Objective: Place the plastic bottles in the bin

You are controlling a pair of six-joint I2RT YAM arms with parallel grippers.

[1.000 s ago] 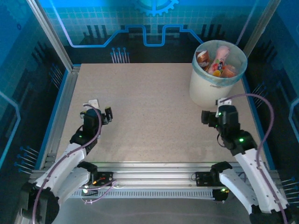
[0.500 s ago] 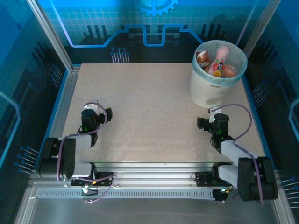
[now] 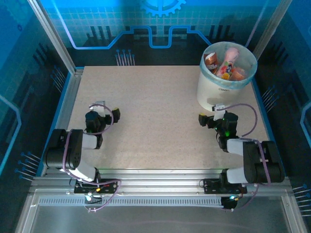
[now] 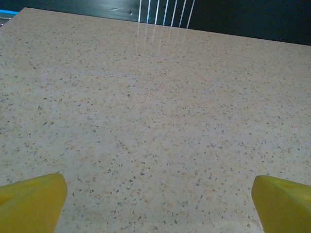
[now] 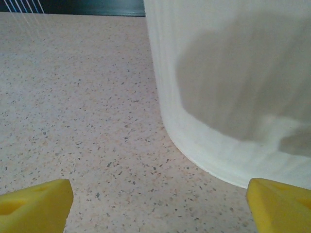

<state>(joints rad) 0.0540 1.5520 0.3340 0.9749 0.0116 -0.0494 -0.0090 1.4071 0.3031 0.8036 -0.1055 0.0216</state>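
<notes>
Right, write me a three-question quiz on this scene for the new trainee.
1. True or false: the left gripper is shut.
2. Multiple choice: on the table, the bin stands at the A) far right, B) far left, C) near left.
3. Short answer: which gripper faces the bin's wall up close?
Key: 1 false; 2 A; 3 the right gripper.

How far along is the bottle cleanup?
Done: several small plastic bottles sit inside the round white bin with the light-blue liner. In hand: nothing; the left gripper and right gripper are open and empty. Left: apparently nothing, no bottle lies on the speckled beige tabletop.
</notes>
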